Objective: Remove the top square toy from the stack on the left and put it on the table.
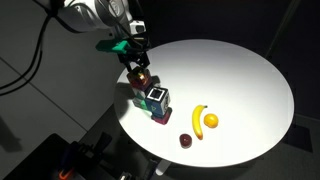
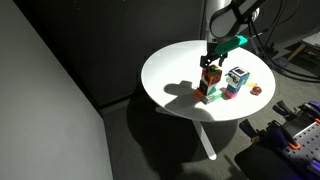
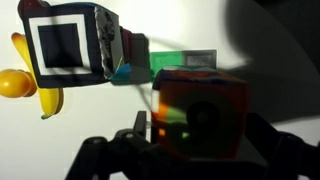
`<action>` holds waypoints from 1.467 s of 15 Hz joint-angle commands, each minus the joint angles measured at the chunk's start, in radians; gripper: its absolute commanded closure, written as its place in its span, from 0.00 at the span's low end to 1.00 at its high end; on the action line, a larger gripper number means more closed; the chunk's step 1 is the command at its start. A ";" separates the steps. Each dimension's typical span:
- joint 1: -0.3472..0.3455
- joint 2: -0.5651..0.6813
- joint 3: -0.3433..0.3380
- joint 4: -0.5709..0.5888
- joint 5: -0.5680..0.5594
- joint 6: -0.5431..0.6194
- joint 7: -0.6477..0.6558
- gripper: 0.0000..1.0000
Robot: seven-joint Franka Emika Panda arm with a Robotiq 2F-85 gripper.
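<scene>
Lining up on the top square toy
Our gripper hangs wide open, empty; we centre the jaws, close gently, lift straight off the stack

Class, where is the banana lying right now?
In an exterior view the banana lies on the white table near its front edge, beside an orange fruit and, in the picture, right of the black-framed cube.

The top square toy, dark red at the sides with a yellow-green face bearing a dark mark, sits upright atop the stack of multicoloured cubes toward the edge of the round white counter.
</scene>
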 commanded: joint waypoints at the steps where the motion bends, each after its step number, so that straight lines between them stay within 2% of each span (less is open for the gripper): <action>1: 0.004 -0.006 -0.004 -0.016 -0.020 0.012 0.012 0.00; 6: 0.002 0.001 -0.004 -0.018 -0.017 0.009 0.010 0.00; 7: 0.002 0.003 -0.004 -0.018 -0.016 0.008 0.010 0.25; 8: 0.003 0.004 -0.005 -0.018 -0.018 0.009 0.011 0.25; 10: 0.001 -0.001 -0.004 -0.012 -0.017 -0.003 0.007 0.44; 15: -0.002 -0.031 -0.006 -0.001 -0.020 -0.035 -0.003 0.75; 19: -0.015 -0.058 -0.011 0.014 -0.015 -0.073 -0.011 0.87; 22: -0.035 -0.076 -0.016 0.027 -0.008 -0.111 -0.019 0.91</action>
